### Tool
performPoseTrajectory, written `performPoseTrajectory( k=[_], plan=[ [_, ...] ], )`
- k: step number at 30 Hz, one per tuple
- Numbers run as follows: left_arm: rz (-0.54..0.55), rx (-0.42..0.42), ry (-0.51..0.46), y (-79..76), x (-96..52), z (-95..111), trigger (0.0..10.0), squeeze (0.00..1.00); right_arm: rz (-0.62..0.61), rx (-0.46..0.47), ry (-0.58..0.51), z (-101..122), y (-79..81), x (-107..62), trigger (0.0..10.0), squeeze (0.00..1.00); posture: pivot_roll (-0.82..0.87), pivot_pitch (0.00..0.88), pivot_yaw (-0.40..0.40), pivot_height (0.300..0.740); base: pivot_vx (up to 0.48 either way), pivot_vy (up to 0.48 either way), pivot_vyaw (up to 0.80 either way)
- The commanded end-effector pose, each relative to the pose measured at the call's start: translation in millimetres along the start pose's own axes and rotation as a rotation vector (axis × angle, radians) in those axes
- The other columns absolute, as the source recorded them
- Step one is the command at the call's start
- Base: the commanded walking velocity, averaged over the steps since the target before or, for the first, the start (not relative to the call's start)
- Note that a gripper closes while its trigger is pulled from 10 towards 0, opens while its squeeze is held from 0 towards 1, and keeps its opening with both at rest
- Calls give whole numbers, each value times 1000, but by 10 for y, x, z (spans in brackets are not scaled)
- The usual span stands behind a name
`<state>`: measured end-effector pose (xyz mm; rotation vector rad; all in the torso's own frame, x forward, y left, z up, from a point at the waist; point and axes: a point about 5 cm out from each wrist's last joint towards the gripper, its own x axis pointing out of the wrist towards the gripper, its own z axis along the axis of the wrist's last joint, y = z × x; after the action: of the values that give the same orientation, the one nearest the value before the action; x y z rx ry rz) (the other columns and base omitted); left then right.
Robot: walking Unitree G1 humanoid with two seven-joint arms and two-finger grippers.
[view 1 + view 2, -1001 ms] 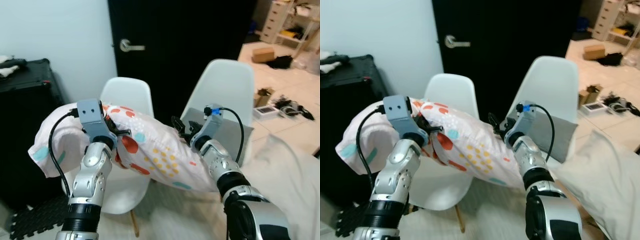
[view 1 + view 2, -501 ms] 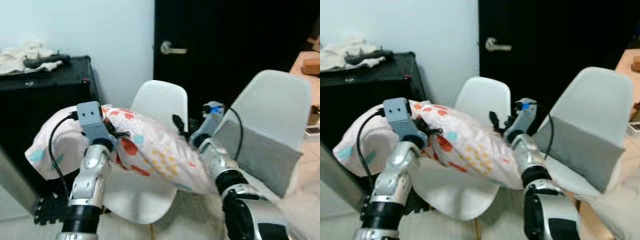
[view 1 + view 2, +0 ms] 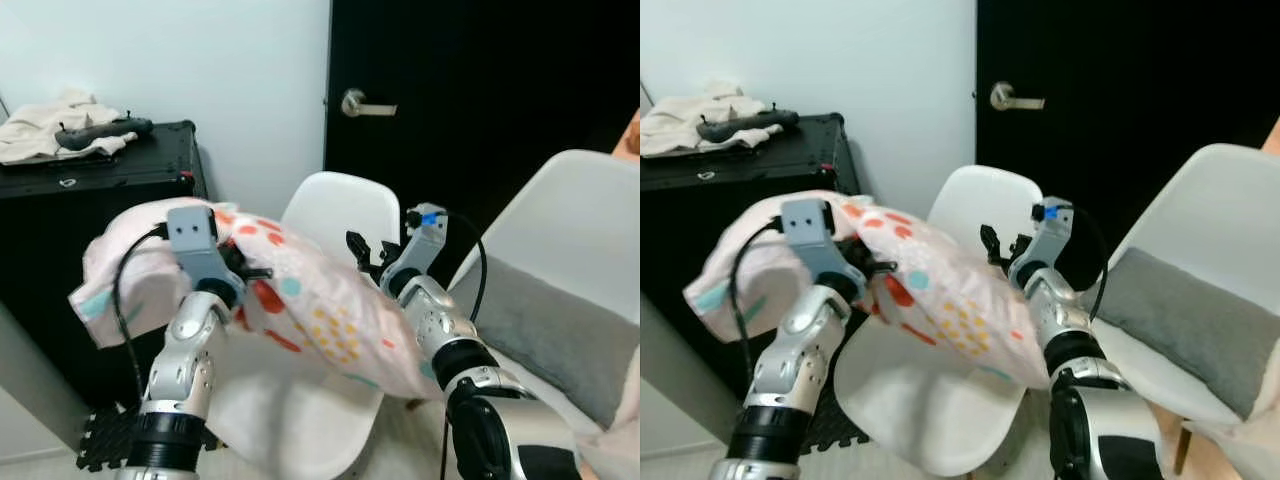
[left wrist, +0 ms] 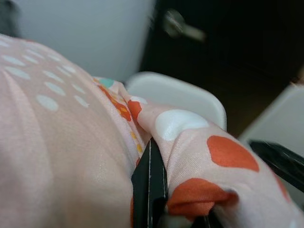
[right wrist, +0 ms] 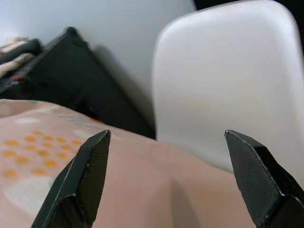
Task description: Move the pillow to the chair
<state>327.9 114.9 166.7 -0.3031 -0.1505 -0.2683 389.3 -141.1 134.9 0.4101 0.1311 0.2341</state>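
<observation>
Spotted pillow [image 3: 310, 315] is up in the air over the white chair [image 3: 340, 215]. Left gripper [image 3: 245, 272] looks pinched on its fabric; right gripper [image 5: 166, 183] is spread wide against it.

The pillow [image 3: 300, 310] is soft matt cloth, pale pink and printed with coloured dots, creased where it folds. The white chair [image 3: 345, 215] behind it has a smooth moulded plastic shell with a dull sheen, and the second chair [image 3: 580, 210] carries a matt grey fabric cushion [image 3: 550, 330]. The arms look like polished silver metal, the door [image 3: 480, 100] is dark and matt with a shiny metal handle [image 3: 365, 105], and crumpled cream cloth [image 3: 45, 125] lies on the black case [image 3: 100, 200].
</observation>
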Motion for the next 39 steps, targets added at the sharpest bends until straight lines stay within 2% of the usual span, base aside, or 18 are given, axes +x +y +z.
performPoseTrajectory(
  k=[1, 8, 10, 13, 16, 23, 26, 30, 37, 39],
  plan=[
    [-58, -9, -23, -98, 19, 33, 10000, 0, -17, -9, -3, 5, -43, -15, 10000, 0, -119, 0, 9, 720, 0, 0, 0],
    [-42, -40, 26, 1, -46, -120, 10000, 0, -31, 12, 23, -22, -41, -9, 10000, 0, -115, 0, 7, 720, 0, 0, 0],
    [-95, -76, 40, 7, -84, -158, 10000, 0, -36, 8, 31, -27, -36, -5, 10000, 0, -115, 0, 7, 710, 0, 0, 0],
    [-126, -86, 44, -4, -101, -168, 10000, 0, -36, 7, 30, -26, -36, -4, 10000, 0, -115, 0, 7, 705, 0, 0, 0],
    [-205, -92, 47, -16, -158, -203, 10000, 0, -43, 8, 25, -12, -42, -2, 10000, 0, -116, 0, 8, 690, 0, 0, 0],
    [-208, -86, 43, -19, -131, -216, 10000, 0, -51, 5, 23, -7, -56, -7, 10000, 0, -118, 0, 7, 665, 0, 0, 0],
    [-229, -53, 70, -63, -97, -269, 10000, 0, -56, -10, 37, -22, -59, -8, 10000, 0, -120, 0, 5, 655, 0, 0, 0],
    [-231, 33, 140, -82, -66, -413, 10000, 0, -94, -69, 97, -102, -101, -28, 10000, 0, -124, 0, 5, 635, 0, 0, 0],
    [-208, 80, 206, -65, -61, -555, 10000, 0, -135, -107, 174, -218, -172, -73, 10000, 0, -126, 0, 4, 610, 0, 0, 0],
    [-187, 120, 268, -17, -102, -673, 10000, 0, -148, -127, 240, -310, -198, -103, 10000, 0, -132, 0, 8, 600, 0, 0, 0]
  ],
)
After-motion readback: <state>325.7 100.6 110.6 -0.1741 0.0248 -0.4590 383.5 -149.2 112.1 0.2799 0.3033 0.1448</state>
